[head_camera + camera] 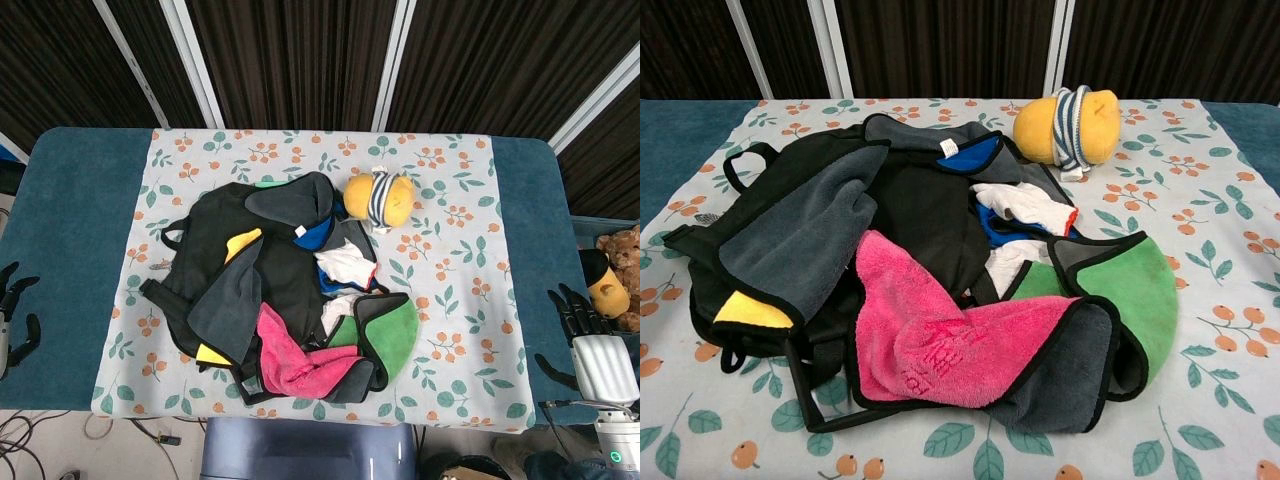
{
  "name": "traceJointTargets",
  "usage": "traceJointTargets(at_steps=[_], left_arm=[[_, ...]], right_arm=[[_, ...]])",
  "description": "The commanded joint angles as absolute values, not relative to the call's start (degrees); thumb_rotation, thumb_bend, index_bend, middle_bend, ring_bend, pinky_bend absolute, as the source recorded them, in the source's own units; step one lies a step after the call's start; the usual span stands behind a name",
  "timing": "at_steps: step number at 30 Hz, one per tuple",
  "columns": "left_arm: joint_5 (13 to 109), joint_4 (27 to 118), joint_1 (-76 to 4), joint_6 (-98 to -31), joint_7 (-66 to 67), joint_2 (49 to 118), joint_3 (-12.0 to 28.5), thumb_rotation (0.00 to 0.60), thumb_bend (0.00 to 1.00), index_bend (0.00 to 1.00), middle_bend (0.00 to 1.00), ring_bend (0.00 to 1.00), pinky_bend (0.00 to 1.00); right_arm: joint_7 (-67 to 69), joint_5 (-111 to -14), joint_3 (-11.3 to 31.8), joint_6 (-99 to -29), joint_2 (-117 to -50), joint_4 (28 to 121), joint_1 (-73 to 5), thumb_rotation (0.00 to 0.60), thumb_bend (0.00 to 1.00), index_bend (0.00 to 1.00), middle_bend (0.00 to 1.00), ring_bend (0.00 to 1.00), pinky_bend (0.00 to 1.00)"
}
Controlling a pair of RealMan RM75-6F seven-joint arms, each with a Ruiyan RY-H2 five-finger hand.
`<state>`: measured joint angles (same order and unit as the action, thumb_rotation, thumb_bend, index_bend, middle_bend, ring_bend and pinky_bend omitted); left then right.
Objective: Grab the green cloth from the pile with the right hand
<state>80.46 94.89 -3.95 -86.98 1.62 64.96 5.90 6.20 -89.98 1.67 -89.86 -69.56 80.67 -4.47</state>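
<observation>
The green cloth point(398, 332) with a black edge lies at the right front of the pile, partly under a pink cloth point(300, 362); the chest view shows the green cloth point(1140, 290) beside the pink cloth point(950, 340). My right hand point(572, 320) hangs off the table's right side, fingers spread, holding nothing, well clear of the pile. My left hand point(14, 310) sits at the far left edge, fingers apart and empty. Neither hand shows in the chest view.
The pile point(260, 270) also holds black, grey, yellow, blue and white cloths on a floral tablecloth point(450, 250). A yellow plush toy with a striped band point(378, 197) sits behind the pile. A brown teddy bear point(620, 265) rests off the right side.
</observation>
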Motion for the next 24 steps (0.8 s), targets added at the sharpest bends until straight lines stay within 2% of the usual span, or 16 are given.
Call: traceJointTargets(at_steps=[1,24], left_arm=[[80.5,94.9,-3.9,-87.0,1.6,65.0,5.9,0.6,0.59,0.22,0.06,0.11,0.0],[81.1,94.3,-4.0,-87.2,2.0,65.2,5.7,0.6,0.59,0.22,0.06,0.11,0.0]], right_arm=[[6.3,-89.9,1.8,-89.9,-69.6,80.6,-4.4,0.6,0.27,0.0,0.02,0.09,0.22],[9.1,-90.1,2.0,-89.5,-68.0,82.0,-3.9,0.6,0.27,0.0,0.02,0.09,0.22]])
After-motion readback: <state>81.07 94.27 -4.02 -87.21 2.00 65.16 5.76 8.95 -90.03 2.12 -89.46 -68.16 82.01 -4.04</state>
